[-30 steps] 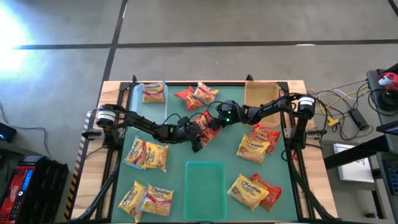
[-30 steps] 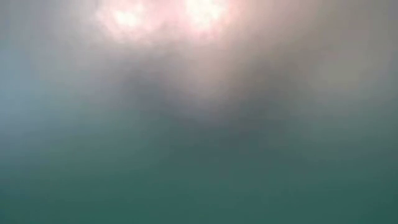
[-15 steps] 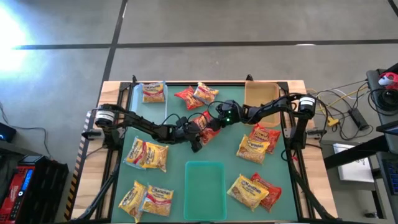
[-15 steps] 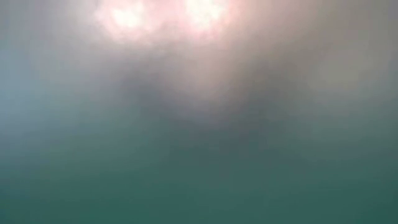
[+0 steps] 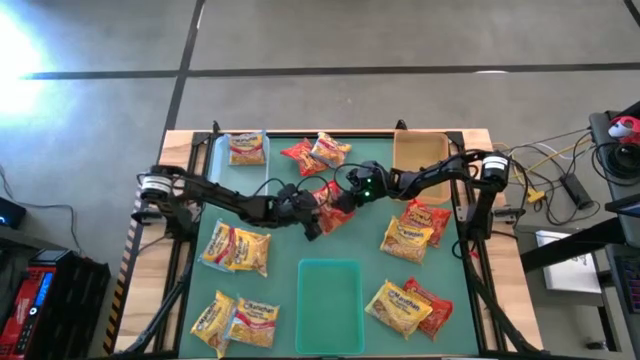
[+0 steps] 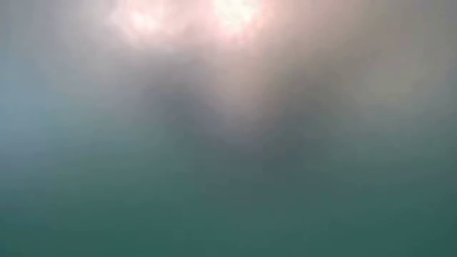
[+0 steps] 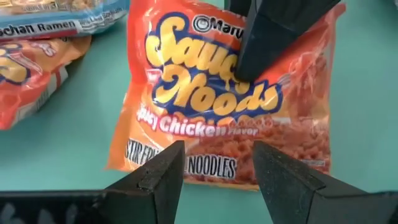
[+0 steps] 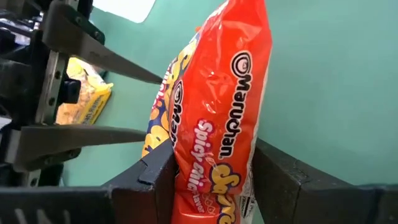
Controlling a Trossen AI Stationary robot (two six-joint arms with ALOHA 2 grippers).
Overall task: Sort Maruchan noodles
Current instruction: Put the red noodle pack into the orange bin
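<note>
At the middle of the table [image 5: 440,310], the right pincer [image 8: 208,186] has just narrowed onto the red noodle packet [image 8: 217,106]; its fingers now press both faces of the packet, so it has the grip. The left pincer [image 7: 214,177] has not changed: its fingers stand apart either side of the packet's lower edge, not clamping it. This looks like a handover between arms. With the right side holding, the left can likely back away. Other packets lie scattered around the table.
</note>
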